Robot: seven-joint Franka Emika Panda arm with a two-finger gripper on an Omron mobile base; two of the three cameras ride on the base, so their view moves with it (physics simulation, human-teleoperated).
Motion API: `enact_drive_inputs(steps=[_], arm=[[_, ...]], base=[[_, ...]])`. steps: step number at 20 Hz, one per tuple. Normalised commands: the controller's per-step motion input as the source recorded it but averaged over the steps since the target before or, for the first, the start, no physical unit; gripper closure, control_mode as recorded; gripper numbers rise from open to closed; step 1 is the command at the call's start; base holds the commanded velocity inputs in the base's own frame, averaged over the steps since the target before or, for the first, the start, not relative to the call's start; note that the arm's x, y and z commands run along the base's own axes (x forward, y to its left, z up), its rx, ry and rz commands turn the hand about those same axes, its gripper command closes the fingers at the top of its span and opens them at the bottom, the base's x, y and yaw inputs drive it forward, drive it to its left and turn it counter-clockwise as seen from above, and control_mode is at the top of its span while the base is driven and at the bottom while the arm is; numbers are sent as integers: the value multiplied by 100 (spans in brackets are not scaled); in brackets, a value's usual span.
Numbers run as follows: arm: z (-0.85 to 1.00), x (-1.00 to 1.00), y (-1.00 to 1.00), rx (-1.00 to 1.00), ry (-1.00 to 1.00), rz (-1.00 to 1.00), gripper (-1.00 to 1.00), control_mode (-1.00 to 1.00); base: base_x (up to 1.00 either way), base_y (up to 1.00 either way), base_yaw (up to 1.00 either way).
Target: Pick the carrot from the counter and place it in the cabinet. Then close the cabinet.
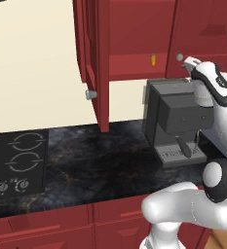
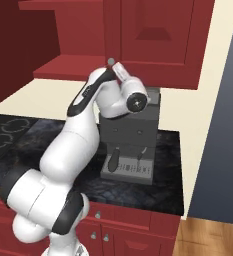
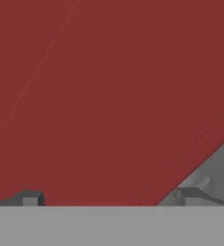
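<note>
Dark red panelling makes up the cabinet [image 1: 134,34], mounted on the wall above the counter [image 1: 100,155]. Its left door [image 1: 98,63] stands open, swung outward edge-on toward the camera, with a small round grey knob [image 1: 90,94] near its lower edge. The right door [image 1: 202,34] is closed and carries its own grey knob [image 1: 179,57].

The carrot [image 1: 153,60] lies on the red inner shelf of the cabinet, toward the shelf's back and close to the closed right door. It appears as a small orange shape; at this size its orientation cannot be determined with certainty.

The gripper [image 3: 108,199] is raised to the level of the cabinet's lower edge, close against the red surface, just beside the knob of the right door. In the hand view the two dark fingertips [image 3: 31,198] sit far apart at the bottom corners, so the claw is spread wide with nothing between them. It is not in contact with the carrot.

A grey coffee machine [image 1: 176,121] stands on the black veined counter directly below the cabinet, partly behind the arm in the right base view. A black stovetop [image 1: 17,163] with white ring marks occupies the left end of the counter. Red drawer fronts [image 1: 61,228] run beneath the counter edge.
</note>
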Motion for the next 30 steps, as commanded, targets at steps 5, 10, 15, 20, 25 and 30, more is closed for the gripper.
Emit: enact_drive_inputs(steps=[5, 10, 15, 20, 25, 30], arm=[[14, 52, 4, 0, 5, -26, -100, -100], [54, -84, -17, 0, 19, -2, -100, -100], [60, -100, -10, 0, 17, 0, -100, -100], [56, -100, 6, 0, 18, 1, -100, -100], [8, -100, 45, 0, 14, 2, -100, -100], [0, -100, 71, -1, 2, 0, -100, -100]], base=[[0, 0, 0], [0, 0, 0], [0, 0, 0], [0, 0, 0], [0, 0, 0], [0, 0, 0]])
